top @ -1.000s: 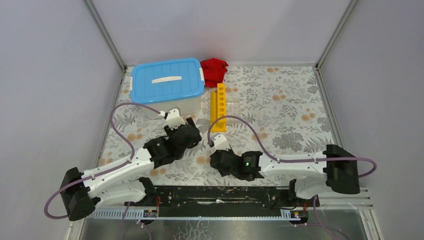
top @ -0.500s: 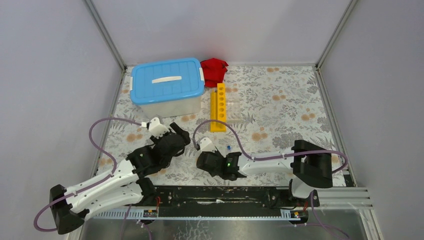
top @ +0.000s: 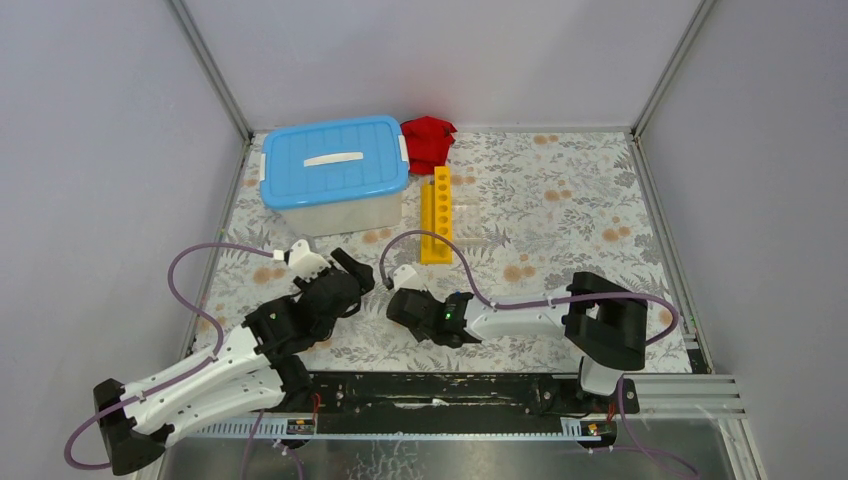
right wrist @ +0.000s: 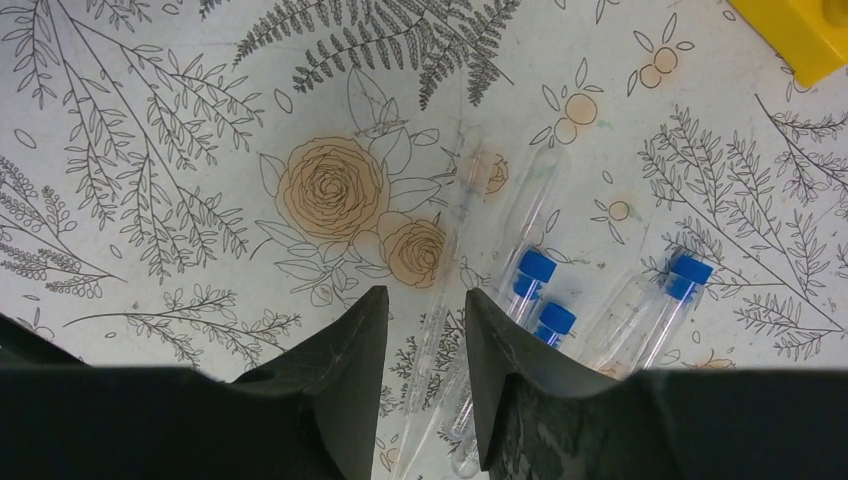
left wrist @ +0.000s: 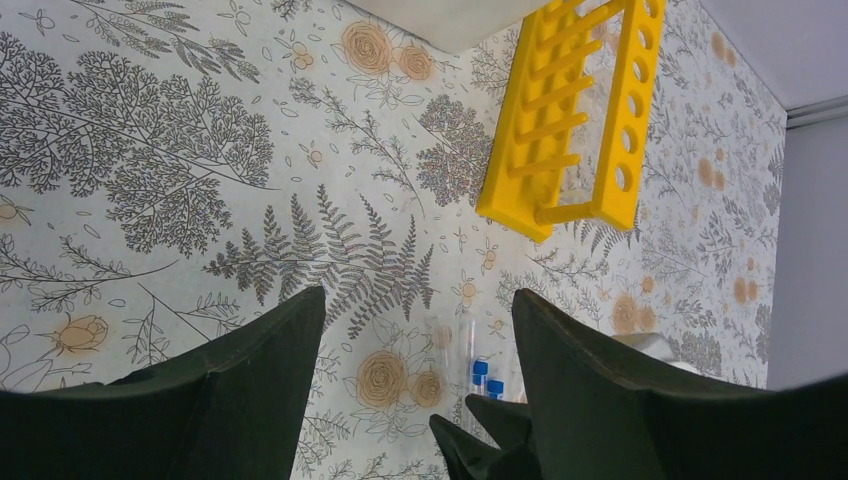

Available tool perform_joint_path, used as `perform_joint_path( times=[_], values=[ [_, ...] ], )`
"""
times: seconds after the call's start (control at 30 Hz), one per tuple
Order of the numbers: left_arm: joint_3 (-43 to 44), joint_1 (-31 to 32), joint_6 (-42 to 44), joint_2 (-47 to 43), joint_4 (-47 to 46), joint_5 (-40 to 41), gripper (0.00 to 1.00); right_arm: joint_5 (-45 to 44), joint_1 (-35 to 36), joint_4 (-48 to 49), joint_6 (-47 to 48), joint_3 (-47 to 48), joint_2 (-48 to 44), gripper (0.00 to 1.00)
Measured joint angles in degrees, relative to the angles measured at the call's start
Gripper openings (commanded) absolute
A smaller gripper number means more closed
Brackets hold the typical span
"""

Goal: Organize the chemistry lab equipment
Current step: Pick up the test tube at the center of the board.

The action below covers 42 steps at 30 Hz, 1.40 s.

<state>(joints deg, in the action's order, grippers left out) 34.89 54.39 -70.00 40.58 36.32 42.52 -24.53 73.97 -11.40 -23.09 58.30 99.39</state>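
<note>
While the left tool (left wrist: 418, 292) gapes empty, the right tool (right wrist: 427, 292), half-open, straddles a clear tube (right wrist: 437, 345).

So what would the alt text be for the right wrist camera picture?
The right end effector, its two dark fingers slightly apart, points down at a thin clear tube lying on a flower-printed table cover. Three blue-capped tubes lie just beside it, and a corner of a yellow rack shows top right.

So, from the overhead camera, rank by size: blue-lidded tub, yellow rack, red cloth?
1. Blue-lidded tub, clearly the largest.
2. yellow rack and red cloth: about alike, not ranked; the rack is longer, the cloth wider.
</note>
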Motion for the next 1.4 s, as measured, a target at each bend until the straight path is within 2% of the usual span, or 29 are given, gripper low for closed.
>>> perform_joint_path(
  times=[1.0,1.07,1.17,1.33,1.4],
  values=[
    [0.0,0.0,-1.2,0.3,0.6,0.0,0.76,6.2,-4.4,5.3,1.0,-2.6,1.4,0.34],
    [0.0,0.0,-1.2,0.3,0.6,0.0,0.76,6.5,-4.5,5.3,1.0,-2.7,1.4,0.31],
    [0.0,0.0,-1.4,0.3,0.6,0.0,0.76,7.4,-4.7,5.9,1.0,-2.7,1.7,0.17],
    [0.0,0.0,-1.5,0.2,0.6,0.0,0.76,8.2,-4.7,6.3,1.0,-2.5,1.9,0.11],
    [-0.1,0.0,-1.5,-0.2,0.6,0.0,0.76,8.2,-4.7,6.3,0.9,-2.5,1.9,0.05]
  ],
)
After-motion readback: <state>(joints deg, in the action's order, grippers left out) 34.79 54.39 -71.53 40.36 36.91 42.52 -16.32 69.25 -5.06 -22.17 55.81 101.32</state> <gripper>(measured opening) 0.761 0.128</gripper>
